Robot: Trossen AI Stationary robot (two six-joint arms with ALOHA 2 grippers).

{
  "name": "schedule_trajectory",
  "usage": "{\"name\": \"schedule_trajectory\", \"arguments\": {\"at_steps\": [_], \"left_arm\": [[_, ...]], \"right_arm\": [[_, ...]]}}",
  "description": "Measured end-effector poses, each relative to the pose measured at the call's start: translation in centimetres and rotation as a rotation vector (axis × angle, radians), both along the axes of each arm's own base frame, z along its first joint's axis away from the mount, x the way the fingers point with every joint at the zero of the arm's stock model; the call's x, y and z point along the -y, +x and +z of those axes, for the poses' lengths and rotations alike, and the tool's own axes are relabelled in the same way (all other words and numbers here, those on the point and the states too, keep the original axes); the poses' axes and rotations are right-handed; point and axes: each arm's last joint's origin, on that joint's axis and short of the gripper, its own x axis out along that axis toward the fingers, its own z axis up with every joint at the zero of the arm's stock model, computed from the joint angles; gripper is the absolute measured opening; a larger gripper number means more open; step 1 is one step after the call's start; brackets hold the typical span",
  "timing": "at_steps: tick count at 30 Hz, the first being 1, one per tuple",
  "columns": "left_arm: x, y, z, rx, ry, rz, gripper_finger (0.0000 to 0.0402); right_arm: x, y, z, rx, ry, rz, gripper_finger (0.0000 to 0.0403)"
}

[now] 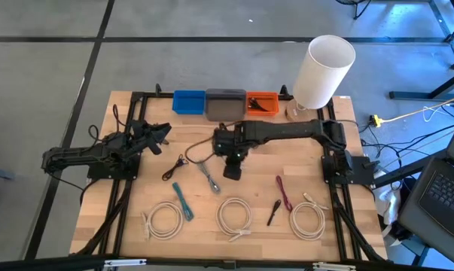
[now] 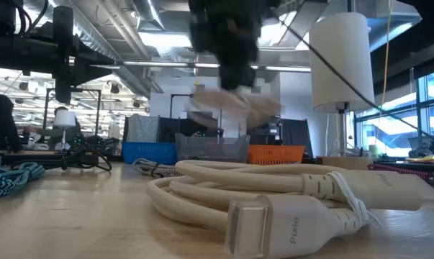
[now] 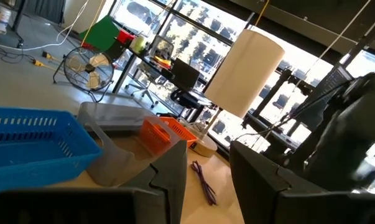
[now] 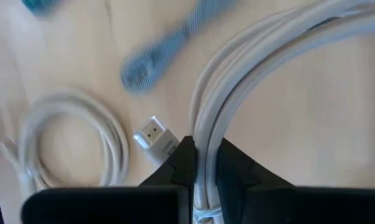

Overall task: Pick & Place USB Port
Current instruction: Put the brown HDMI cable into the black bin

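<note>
Above the table's middle, the right gripper [image 1: 232,167] is pinching a white cable [image 4: 237,81] between closed fingers; the dangling loop could slip free or snag. The left gripper [image 3: 203,180], fingers apart, is waiting at the left.

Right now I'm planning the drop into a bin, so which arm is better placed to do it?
Right. The right gripper is shut on the white cable, which is lifted off the table and over its middle. The left gripper waits open at the table's left side, holding nothing.
</note>
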Motion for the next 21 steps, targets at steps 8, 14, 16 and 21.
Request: {"name": "schedule_trajectory", "arguments": {"at_steps": [8, 14, 16, 21], "left_arm": [[-0.1, 0.0, -0.1, -0.006, -0.003, 0.022, 0.0114], [-0.1, 0.0, -0.1, -0.006, -0.003, 0.023, 0.0114], [-0.1, 0.0, -0.1, -0.006, -0.003, 0.024, 0.0114], [-0.1, -0.1, -0.1, -0.006, -0.005, 0.044, 0.0114]], "right_arm": [[3.7, 1.1, 6.7, 0.237, -0.176, -0.038, 0.0036], [8.9, 0.9, 8.6, 0.324, -0.257, -0.166, 0.0036], [10.8, 0.8, 8.8, 0.354, -0.281, -0.189, 0.0036], [14.9, 0.1, 9.2, 0.403, -0.346, -0.228, 0.0036]]}}
